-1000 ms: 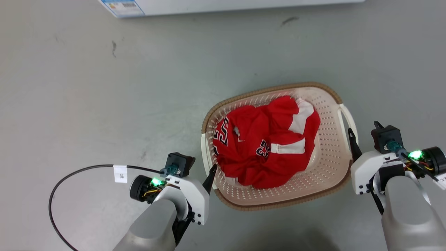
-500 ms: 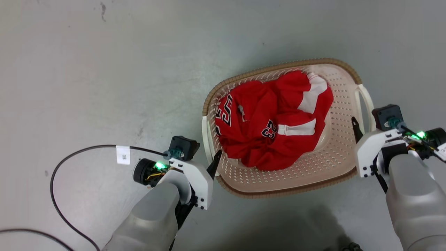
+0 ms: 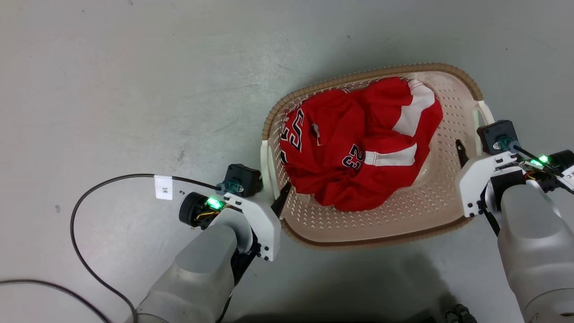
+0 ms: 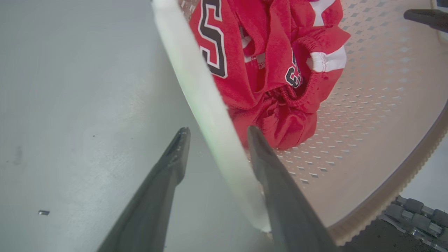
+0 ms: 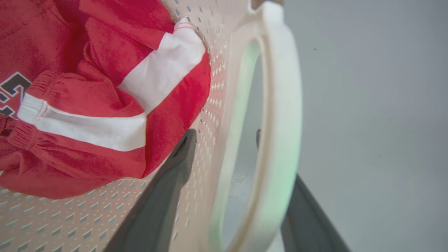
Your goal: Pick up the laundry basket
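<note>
Straddling the white handles (image 5: 280,105) of the laundry basket (image 3: 421,211), left gripper (image 4: 217,130) and right gripper (image 5: 224,133) each have fingers apart, unclamped; red jersey (image 3: 354,143) crumpled inside.

Garment (image 3: 358,143) — in laundry basket (image 3: 448,211)

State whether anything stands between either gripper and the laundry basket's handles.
Nothing visible does. The left gripper has its fingers either side of the laundry basket's left handle, and the right gripper straddles the right handle. The red jersey lies inside, clear of both handles.
</note>
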`<state>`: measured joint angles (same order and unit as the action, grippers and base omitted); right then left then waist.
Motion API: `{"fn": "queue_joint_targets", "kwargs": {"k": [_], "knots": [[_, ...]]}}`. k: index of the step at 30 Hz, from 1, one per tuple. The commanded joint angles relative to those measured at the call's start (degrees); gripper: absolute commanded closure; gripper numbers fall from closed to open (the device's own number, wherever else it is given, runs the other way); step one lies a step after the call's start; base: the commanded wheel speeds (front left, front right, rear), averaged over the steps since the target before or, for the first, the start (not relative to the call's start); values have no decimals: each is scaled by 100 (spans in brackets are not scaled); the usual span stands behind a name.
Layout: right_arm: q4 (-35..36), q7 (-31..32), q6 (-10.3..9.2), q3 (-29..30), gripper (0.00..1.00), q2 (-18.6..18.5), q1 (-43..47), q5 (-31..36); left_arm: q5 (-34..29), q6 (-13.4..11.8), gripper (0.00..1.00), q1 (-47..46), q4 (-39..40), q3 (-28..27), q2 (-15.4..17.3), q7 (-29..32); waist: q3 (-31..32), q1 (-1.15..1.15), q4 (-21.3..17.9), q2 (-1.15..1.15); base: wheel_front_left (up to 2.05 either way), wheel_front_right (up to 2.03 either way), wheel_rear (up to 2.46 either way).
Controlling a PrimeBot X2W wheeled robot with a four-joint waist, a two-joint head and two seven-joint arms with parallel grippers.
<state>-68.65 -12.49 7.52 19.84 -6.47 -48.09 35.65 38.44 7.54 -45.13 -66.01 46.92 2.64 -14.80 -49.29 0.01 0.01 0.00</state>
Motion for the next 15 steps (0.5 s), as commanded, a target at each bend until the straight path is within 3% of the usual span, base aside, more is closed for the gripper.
{"fn": "queue_joint_targets", "kwargs": {"k": [1,15], "knots": [[-26,33,-6,3,100,3,-78,42,44,-23,100,-71,-44,39,46,-2,-24,-1,6,0,0,0,0],[-191,130,-8,-9,100,12,131,194,407,4,100,-40,-165,439,36,-37,349,-1,37,0,0,0,0]]}}
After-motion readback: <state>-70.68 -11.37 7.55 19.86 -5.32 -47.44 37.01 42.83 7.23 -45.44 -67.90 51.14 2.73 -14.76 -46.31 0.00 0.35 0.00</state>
